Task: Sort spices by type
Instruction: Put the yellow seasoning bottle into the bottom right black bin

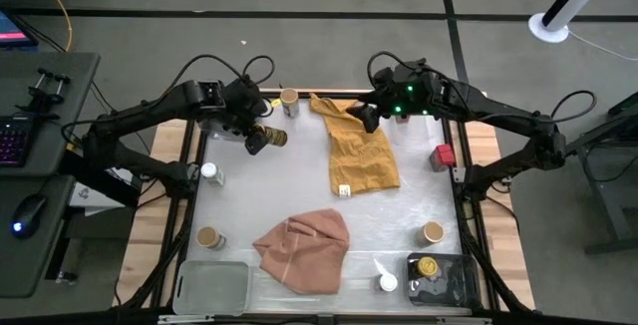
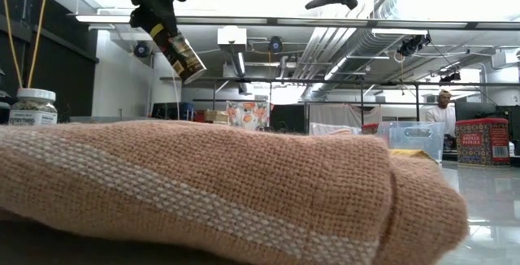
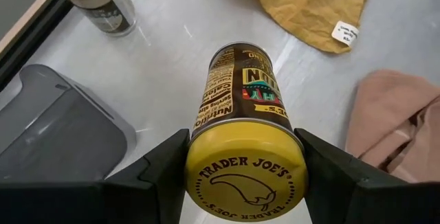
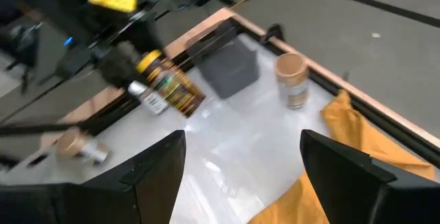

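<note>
Though pincer-gripped (image 3: 245, 176), jar (image 3: 240, 93) base unseen

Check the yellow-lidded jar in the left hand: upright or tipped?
Tipped. The yellow-lidded jar hangs slanted in the left hand, clear of the table; the low view shows it in the air, lid end uppermost in the fingers.

Left claw (image 3: 245, 176) raised, clamped (jar held); right claw (image 4: 240, 165) aloft, fingers spread.
</note>
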{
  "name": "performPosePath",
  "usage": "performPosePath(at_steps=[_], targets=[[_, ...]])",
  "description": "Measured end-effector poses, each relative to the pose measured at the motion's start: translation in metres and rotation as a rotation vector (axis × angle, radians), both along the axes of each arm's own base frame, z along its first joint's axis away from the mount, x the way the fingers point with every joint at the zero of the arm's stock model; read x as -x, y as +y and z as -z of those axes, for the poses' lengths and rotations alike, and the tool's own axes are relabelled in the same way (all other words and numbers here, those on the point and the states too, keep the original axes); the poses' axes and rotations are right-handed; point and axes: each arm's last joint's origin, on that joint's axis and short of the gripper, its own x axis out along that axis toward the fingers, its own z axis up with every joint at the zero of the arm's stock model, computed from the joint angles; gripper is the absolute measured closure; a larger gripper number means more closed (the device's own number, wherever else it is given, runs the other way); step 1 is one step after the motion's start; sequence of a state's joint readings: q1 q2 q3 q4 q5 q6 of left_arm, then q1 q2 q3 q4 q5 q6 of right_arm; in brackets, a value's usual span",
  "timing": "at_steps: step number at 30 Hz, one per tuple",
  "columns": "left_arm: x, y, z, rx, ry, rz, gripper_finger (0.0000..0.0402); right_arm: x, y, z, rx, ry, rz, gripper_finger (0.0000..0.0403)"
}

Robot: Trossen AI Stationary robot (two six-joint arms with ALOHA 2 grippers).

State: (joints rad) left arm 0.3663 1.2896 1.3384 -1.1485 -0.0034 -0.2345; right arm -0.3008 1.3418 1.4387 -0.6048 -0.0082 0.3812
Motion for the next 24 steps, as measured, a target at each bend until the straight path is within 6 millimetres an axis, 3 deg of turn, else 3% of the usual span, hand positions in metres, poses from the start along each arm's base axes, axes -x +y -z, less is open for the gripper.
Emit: performPosePath(at_steps=[7,24], targets=[[-0.003,-0.010,0.000,0.025,-0.007,-0.003,0.0198,-0.001,0.004,0.000,0.046,0.006,-0.168,0.0121],[-0.005,-0.015,0.000,0.028,-0.019,-0.108,0.0198,-0.001,0.003,-0.001,0.018,-0.014,-0.166,0.0121]])
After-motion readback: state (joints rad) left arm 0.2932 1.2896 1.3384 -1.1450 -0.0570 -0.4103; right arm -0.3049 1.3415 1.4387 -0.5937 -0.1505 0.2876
